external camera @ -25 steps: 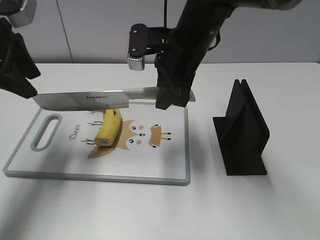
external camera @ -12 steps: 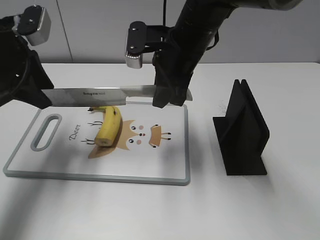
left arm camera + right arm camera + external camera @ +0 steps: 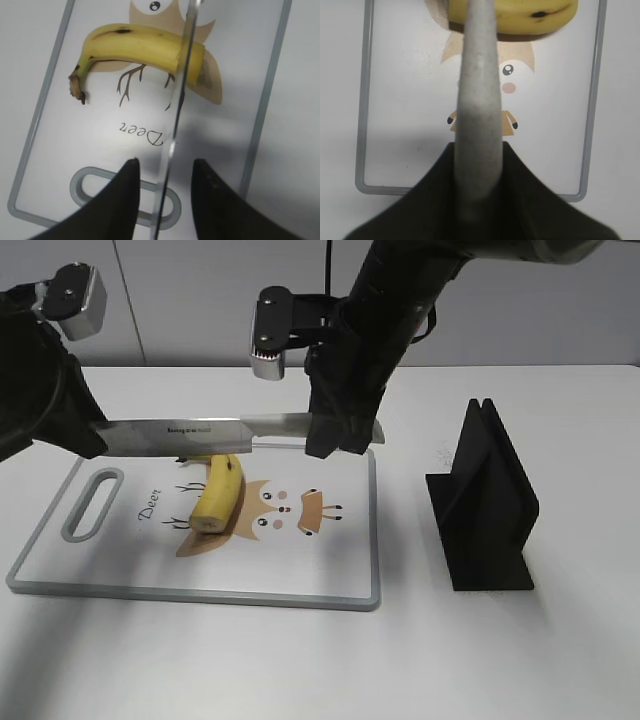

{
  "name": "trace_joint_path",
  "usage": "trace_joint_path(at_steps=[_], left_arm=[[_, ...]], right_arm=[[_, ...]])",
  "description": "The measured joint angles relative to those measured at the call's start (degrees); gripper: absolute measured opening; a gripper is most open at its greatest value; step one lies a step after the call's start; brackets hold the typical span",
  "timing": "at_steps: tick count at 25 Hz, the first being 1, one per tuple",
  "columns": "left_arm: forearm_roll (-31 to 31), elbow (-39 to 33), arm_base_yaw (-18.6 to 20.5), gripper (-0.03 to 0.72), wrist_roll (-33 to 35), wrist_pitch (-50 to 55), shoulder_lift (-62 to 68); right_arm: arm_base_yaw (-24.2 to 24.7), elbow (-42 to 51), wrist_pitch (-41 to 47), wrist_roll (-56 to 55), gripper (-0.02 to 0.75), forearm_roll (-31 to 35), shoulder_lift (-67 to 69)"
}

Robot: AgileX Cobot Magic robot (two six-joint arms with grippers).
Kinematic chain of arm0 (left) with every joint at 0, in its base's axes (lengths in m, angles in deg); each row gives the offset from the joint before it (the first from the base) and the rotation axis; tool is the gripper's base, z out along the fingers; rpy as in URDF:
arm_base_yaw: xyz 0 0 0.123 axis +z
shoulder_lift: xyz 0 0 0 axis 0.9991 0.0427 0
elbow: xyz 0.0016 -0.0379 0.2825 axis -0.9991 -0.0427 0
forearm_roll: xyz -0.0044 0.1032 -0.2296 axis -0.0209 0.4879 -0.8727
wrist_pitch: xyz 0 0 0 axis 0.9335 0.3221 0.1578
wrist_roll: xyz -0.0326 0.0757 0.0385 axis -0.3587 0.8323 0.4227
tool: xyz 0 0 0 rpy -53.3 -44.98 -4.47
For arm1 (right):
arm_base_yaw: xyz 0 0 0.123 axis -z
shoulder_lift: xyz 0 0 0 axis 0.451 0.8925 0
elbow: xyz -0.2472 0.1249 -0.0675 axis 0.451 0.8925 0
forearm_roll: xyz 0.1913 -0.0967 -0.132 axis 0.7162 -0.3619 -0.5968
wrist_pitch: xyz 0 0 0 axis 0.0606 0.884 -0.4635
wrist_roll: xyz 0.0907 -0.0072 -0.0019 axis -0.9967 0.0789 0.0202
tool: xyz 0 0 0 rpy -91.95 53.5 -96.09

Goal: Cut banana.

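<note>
Counting: one banana (image 3: 217, 495) | one knife (image 3: 215, 432) in right hand (image 3: 335, 435) grip | left hand (image 3: 162, 195) released, straddling blade tip

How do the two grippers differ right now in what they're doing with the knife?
The right gripper is shut on the knife at its handle end; the left gripper is open, its fingers either side of the blade's tip without touching it. The right gripper stands over the cutting board; the left is over its left end. Both hang above the board, with the banana uncut.
</note>
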Motion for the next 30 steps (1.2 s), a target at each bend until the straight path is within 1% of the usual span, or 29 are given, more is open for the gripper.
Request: trace_joint_path(at_steps=[2,5,10,11,14,17,20,23,30], left_arm=[[-0.2,0.0,0.0,0.286,0.1,-0.1,0.0],[-1.6,0.0,0.0,0.208,0.0,-0.6,0.0],[-2.0,0.0,0.0,0.044,0.1,-0.9,0.6],[-1.8,-0.1,0.0,0.027,0.2,-0.9,0.6],[-1.4,-0.1,-0.4,0.014,0.5,-0.5,0.6],[0.4,-0.2,-2.0,0.008,0.5,-1.2,0.6],[2.8,-1.5,-4.7,0.004,-0.2,-4.6,0.6],[4.2,-3.5,-6.2,0.004,-1.8,-8.6,0.6],[4.8,-6.9,-6.6,0.004,-2.4,-12.7,0.8]], right_arm=[[0.0,0.0,0.0,0.0,0.17,0.0,0.0],[0.0,0.0,0.0,0.1,0.17,0.0,0.0],[0.0,0.0,0.1,0.0,0.17,0.0,0.0],[0.0,0.0,0.4,0.0,0.17,0.0,0.0],[0.0,0.0,1.8,-0.4,0.17,0.1,0.0],[0.0,0.0,2.9,-1.4,0.17,-0.2,0.0],[0.1,0.0,3.7,-2.2,0.17,-1.3,0.0],[0.1,0.4,4.0,-4.0,0.17,-3.0,0.0],[0.0,6.5,-2.5,-4.5,0.17,-2.9,0.0]])
